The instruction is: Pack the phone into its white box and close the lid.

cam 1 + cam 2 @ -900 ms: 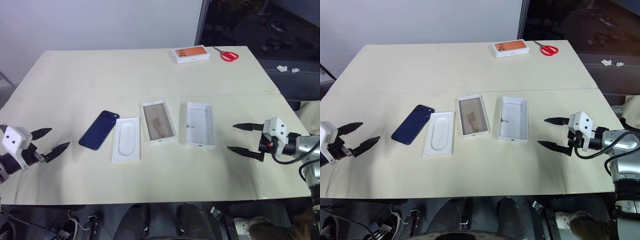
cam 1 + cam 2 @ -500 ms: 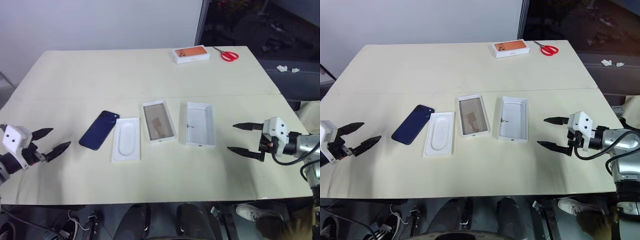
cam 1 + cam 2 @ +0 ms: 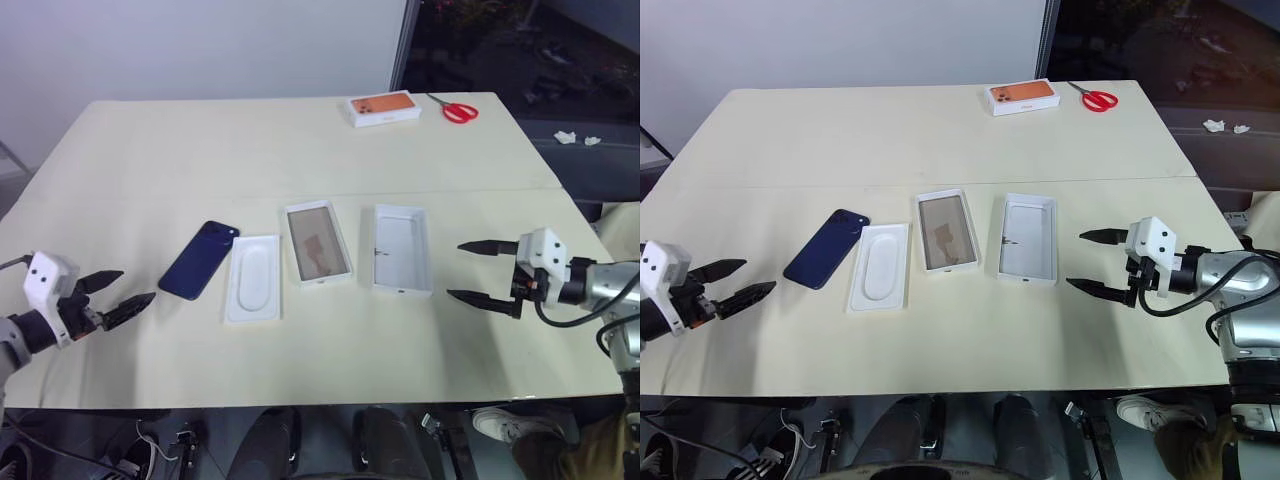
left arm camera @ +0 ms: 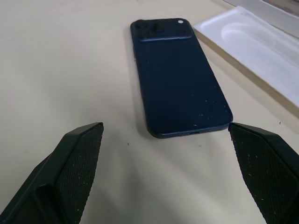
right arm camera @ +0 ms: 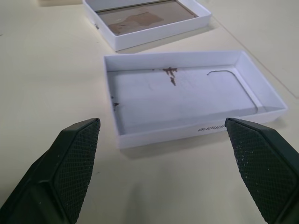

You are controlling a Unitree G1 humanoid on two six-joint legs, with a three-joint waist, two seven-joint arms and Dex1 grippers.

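our left gripper (image 3: 113, 297) hovers low at the near left of the pale cream counter (image 3: 300, 150), fingers spread wide and empty, aimed at the slim dark navy-blue glossy phone (image 3: 198, 259) lying flat just ahead. our right gripper (image 3: 478, 272) hangs at the near right, equally wide and holding nothing, facing the shallow white cardboard lid (image 3: 401, 248), which lies inside-up. between phone and lid sit the white moulded insert tray (image 3: 252, 277) and, beside it, the white carton box with its tan-brown floor (image 3: 317, 242). for the pickup, we judge it best to come in low, straddle the phone's long edges squarely and close gently, since the glossy slab could skid. at the far edge rest a white box with an orange phone picture (image 3: 383, 107) and red-handled scissors (image 3: 454, 109).
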